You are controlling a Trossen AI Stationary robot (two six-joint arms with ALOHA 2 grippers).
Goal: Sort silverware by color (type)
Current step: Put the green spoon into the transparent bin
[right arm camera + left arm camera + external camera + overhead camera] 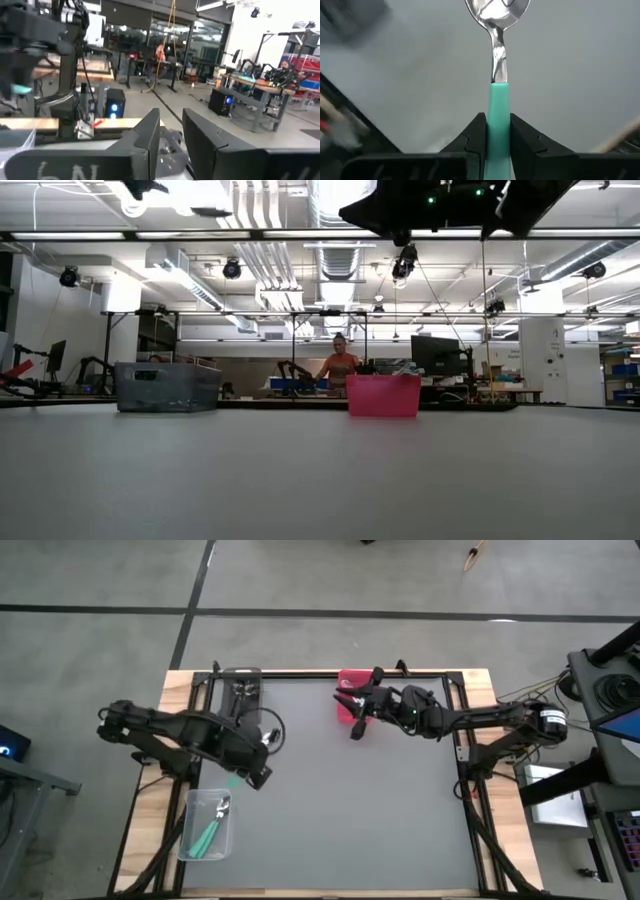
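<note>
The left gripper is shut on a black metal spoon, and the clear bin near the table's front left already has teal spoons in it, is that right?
Not quite. The left gripper is shut on a teal-handled spoon with a shiny bowl, not a black one; the left wrist view shows it. The clear bin at the front left does hold teal spoons.

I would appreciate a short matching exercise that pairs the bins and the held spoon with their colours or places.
Things:
1. Spoon in the left gripper
2. Bin under the right gripper
3. Bin at the table's near left
4. Bin at the far left corner

Descriptions:
A. grey
B. clear, with teal-handled spoons inside
C. teal handle, shiny bowl
D. red

Pairs: 1-C, 2-D, 3-B, 4-A
</note>
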